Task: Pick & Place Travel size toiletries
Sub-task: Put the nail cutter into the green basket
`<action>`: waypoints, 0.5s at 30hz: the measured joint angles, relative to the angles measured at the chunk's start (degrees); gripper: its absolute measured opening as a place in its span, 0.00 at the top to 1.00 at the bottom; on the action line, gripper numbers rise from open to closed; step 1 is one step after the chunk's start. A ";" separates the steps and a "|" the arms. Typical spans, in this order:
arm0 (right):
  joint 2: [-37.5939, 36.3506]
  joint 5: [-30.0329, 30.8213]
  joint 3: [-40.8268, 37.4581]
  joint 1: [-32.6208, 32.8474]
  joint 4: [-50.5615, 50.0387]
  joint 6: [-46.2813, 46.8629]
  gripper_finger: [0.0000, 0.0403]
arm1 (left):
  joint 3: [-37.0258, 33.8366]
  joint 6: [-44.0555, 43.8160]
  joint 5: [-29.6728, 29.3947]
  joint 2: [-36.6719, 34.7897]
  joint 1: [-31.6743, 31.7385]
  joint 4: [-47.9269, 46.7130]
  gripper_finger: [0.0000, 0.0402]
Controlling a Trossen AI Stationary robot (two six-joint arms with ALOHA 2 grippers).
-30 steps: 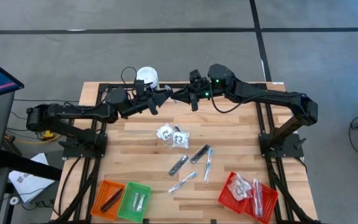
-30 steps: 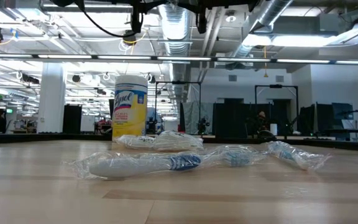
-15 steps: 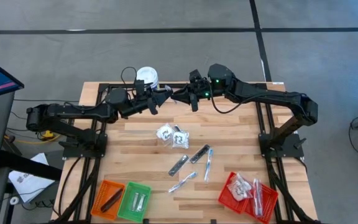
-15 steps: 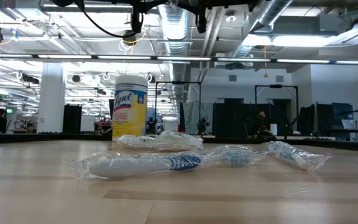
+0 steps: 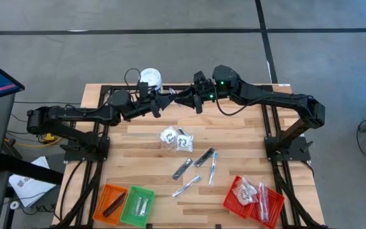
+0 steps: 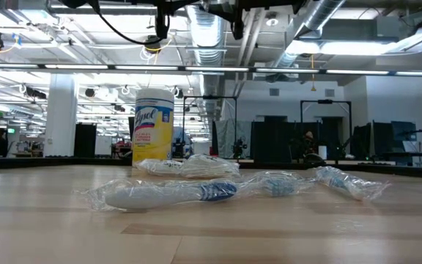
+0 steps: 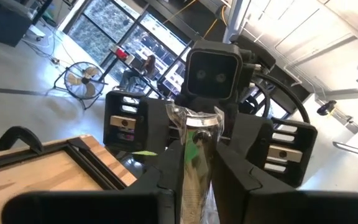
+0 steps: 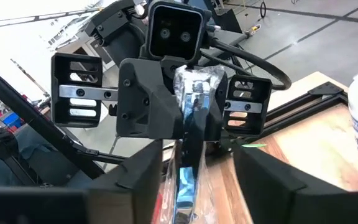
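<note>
High over the table's far middle my two grippers face each other. My left gripper (image 5: 168, 100) (image 7: 194, 190) is shut on a slim silvery wrapped stick (image 7: 195, 146) (image 8: 190, 93), one of the travel size toiletries. My right gripper (image 5: 182, 97) (image 8: 197, 186) is open, with a finger on either side of the stick's other end. On the table lie white sachets (image 5: 176, 138) and several more wrapped sticks (image 5: 197, 166), flat on the wood. My left gripper pinches the silvery wrapped stick (image 7: 194, 169) between its two fingers. The fingers come about level from the table's left and lie along the stick. Its crinkled free end (image 7: 194, 118) sticks out toward my right gripper. The stick is lifted clear, high above the table.
A yellow canister with a white lid (image 5: 150, 79) (image 6: 153, 126) stands at the far edge, close to my left gripper. At the near edge are an orange basket (image 5: 110, 202), a green basket (image 5: 138, 205) and a red basket (image 5: 253, 198), each with items inside.
My right gripper has opened around the stick's end. Both arms have kept their place, and the stick stays in my left gripper.
</note>
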 joint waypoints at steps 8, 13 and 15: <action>-0.07 -0.02 0.02 0.00 0.01 1.30 0.37 | -0.02 -1.95 1.41 -0.04 0.00 -1.57 0.88; -0.28 -0.07 0.02 -0.36 0.13 2.15 0.37 | -0.02 -2.99 1.41 -0.22 0.00 -4.43 0.88; -0.28 -0.16 0.02 -0.53 0.05 3.83 0.37 | -0.04 -3.02 1.43 -0.60 0.00 -5.11 0.88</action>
